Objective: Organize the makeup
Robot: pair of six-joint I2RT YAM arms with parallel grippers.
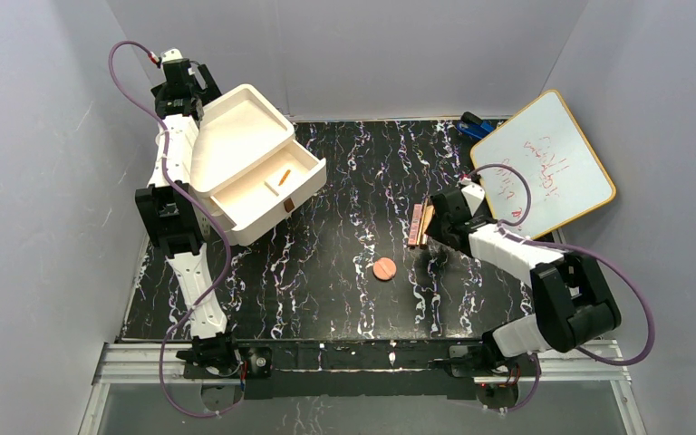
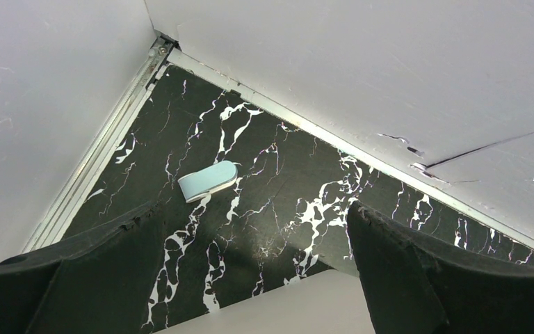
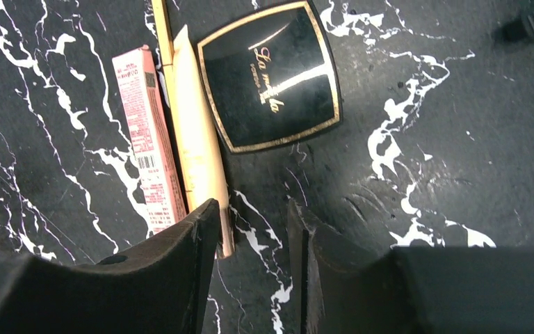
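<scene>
Pickup from the cluster on the right of the worktop (image 1: 326,299) is the step I judge to be in hand. My right end effector (image 3: 254,226) hangs low there, its fingers only a narrow gap apart with nothing held between them. Just ahead lie a dark square compact (image 3: 271,73) with gold lettering, a cream tube (image 3: 196,132) against its edge, a pink carton (image 3: 149,139) alongside the tube, and a thin pencil (image 3: 158,21) between those two at the far end. The tube's near end sits just inside the left finger, at the edge of the gap. A copper disc (image 1: 384,268) lies alone near the middle.

The white box (image 1: 236,118) at the back left has one drawer (image 1: 313,172) pulled out with two small sticks (image 1: 284,175) inside, so I take the sorting as begun, with most of it left. My left end effector (image 2: 250,209) is spread wide and empty behind the box, near a small pale blue piece (image 2: 208,181).

For the next move I would widen the right fingers, shift to straddle one item (the tube is nearest), close, and carry it to the drawer without nudging its neighbours.
</scene>
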